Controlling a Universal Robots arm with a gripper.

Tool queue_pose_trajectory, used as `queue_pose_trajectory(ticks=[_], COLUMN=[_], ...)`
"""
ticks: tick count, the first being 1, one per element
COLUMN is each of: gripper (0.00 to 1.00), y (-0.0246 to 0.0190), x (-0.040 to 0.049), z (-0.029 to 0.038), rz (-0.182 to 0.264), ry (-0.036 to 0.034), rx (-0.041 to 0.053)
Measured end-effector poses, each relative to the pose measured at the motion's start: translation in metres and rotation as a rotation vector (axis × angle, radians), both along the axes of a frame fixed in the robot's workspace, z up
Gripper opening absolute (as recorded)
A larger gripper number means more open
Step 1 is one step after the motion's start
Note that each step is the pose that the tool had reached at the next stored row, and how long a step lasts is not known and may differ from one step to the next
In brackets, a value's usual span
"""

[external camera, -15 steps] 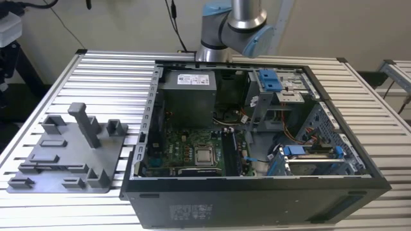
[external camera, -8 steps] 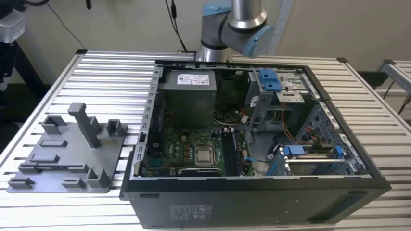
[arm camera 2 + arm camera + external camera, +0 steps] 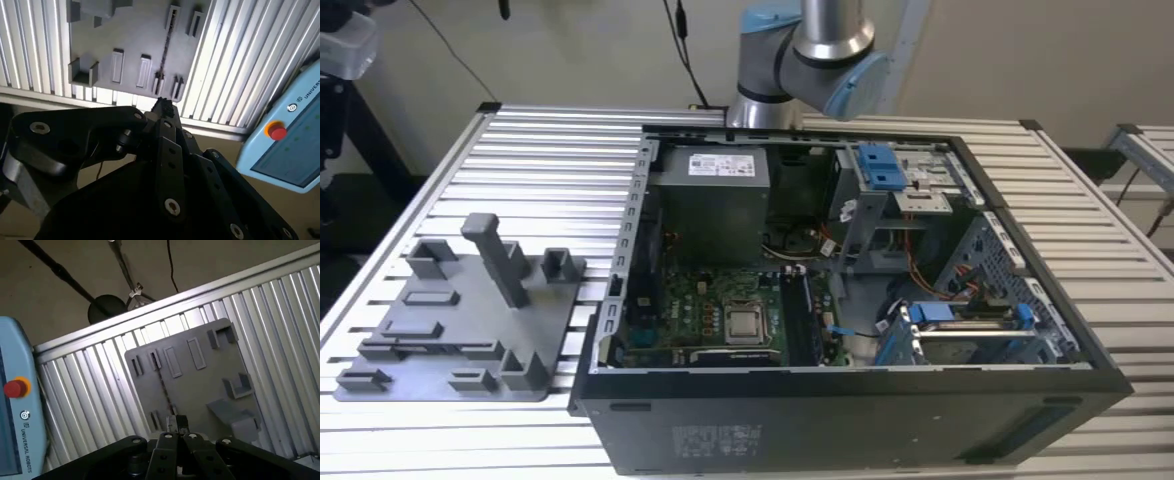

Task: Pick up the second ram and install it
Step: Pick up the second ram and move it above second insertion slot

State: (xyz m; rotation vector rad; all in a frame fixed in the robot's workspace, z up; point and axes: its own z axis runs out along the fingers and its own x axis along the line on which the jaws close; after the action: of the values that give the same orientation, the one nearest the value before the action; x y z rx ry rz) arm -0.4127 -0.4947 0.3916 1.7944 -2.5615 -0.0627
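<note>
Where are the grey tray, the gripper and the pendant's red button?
grey tray (image 3: 197, 390): first wrist view, bare flat base.
gripper (image 3: 177, 424): first wrist view, at its tip.
red button (image 3: 15, 388): first wrist view, button's top face.

Counted one open computer tower (image 3: 854, 420), one grey plastic tray (image 3: 467, 330) (single tall post (image 3: 500, 260) on it), one slatted aluminium table (image 3: 547, 170), one robot arm (image 3: 807, 60). Inside tower: one power supply (image 3: 707, 205), one CPU socket (image 3: 744, 324), two blue drive latches (image 3: 887, 167) (image 3: 927, 312). Both wrist views showed one gripper (image 3: 176, 421), one RAM stick (image 3: 164, 390), one teach pendant (image 3: 285, 150), one red button (image 3: 276, 131).
</note>
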Motion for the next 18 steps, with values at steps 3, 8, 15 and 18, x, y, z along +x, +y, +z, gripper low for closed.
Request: queue_pose_trajectory(ticks=[3, 8, 15, 18], gripper=[0.11, 0.11, 0.11, 0.11], y=[0.0000, 0.0000, 0.0000, 0.0000], x=[0.0000, 0.0000, 0.0000, 0.0000], z=[0.0000, 0.0000, 0.0000, 0.0000], rz=[0.056, 0.147, 0.272, 0.325], ry=[0.0000, -0.0001, 0.0000, 0.0000], rx=[-0.0011, -0.0030, -0.0060, -0.0073])
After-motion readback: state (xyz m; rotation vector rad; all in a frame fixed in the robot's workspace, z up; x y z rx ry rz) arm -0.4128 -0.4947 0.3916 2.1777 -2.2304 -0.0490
